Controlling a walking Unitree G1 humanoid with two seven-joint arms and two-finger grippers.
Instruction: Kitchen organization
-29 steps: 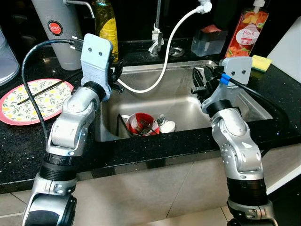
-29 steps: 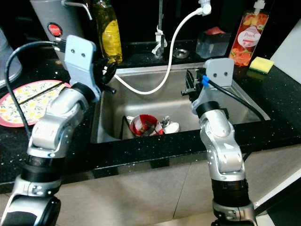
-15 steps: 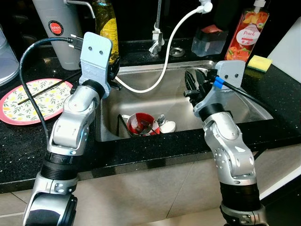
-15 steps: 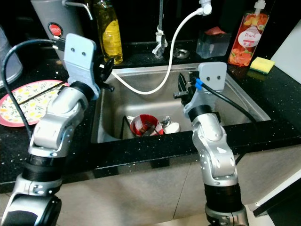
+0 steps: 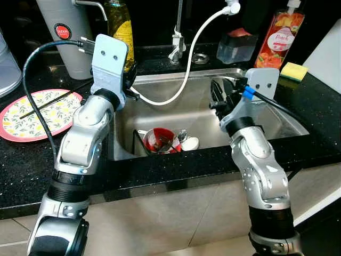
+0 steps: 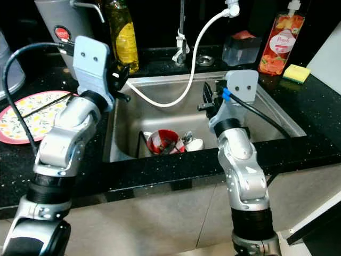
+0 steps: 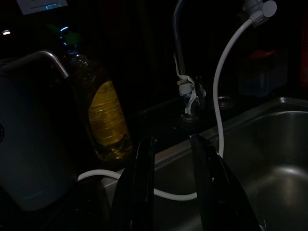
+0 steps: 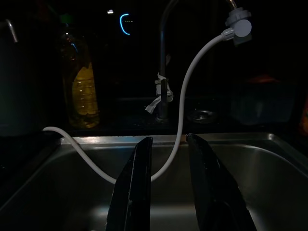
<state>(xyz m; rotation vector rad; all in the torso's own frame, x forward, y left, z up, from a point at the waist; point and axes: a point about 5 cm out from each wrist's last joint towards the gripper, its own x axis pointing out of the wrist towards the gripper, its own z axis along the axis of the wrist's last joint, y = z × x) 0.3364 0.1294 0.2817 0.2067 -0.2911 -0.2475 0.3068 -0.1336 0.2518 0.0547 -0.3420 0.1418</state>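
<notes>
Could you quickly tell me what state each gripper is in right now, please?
Left gripper: open, holding nothing, at the sink's left rim.
Right gripper: open, empty, over the sink.

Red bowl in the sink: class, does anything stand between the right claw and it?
Nothing visible blocks it. The right claw hangs open above the sink, right of the white hose; the red bowl lies lower, to its left, with open basin between them.

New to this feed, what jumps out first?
Both silver arms are raised over the steel sink, the left gripper at its left rim and the right gripper above the basin, both with jaws open and empty. A white hose loops from the faucet down into the sink. At the basin's front sits a red bowl with dirty dishes.
</notes>
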